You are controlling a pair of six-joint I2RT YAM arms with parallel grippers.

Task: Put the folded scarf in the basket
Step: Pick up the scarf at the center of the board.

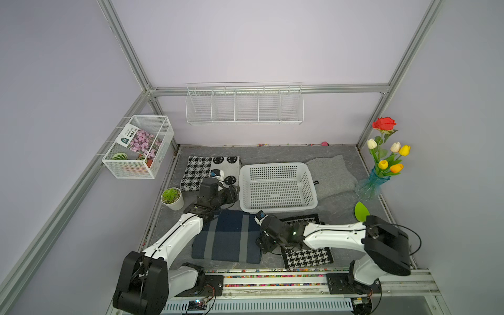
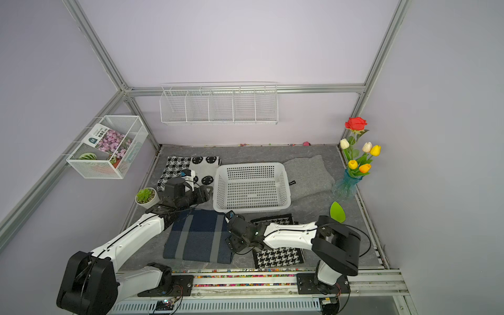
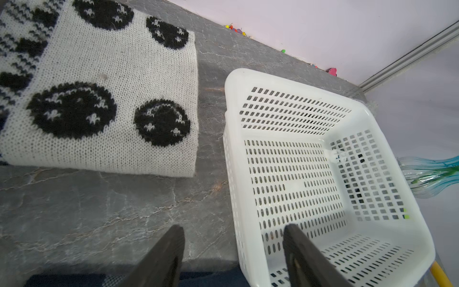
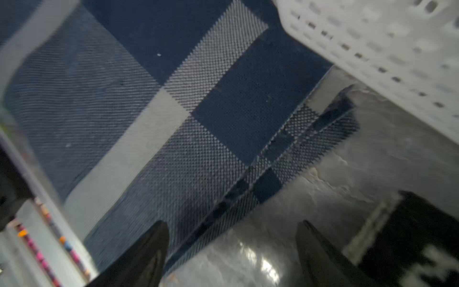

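Two spread, empty grippers: my left gripper (image 3: 233, 228) hovers just outside the basket's (image 1: 272, 164) left wall, and my right gripper (image 4: 232, 223) hovers beside the folded scarf (image 1: 227, 236), which lies just in front of the basket. I'd pinch every layer at opposite edges and lift level.

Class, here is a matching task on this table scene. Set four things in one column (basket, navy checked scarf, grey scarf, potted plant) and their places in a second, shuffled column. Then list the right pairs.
Things
1. basket
2. navy checked scarf
3. grey scarf
4. potted plant

Places
A. at the left edge of the table
B. between the basket and the vase
C. mid-table, with nothing in it
D. just on the robot's side of the basket

Pairs: 1-C, 2-D, 3-B, 4-A
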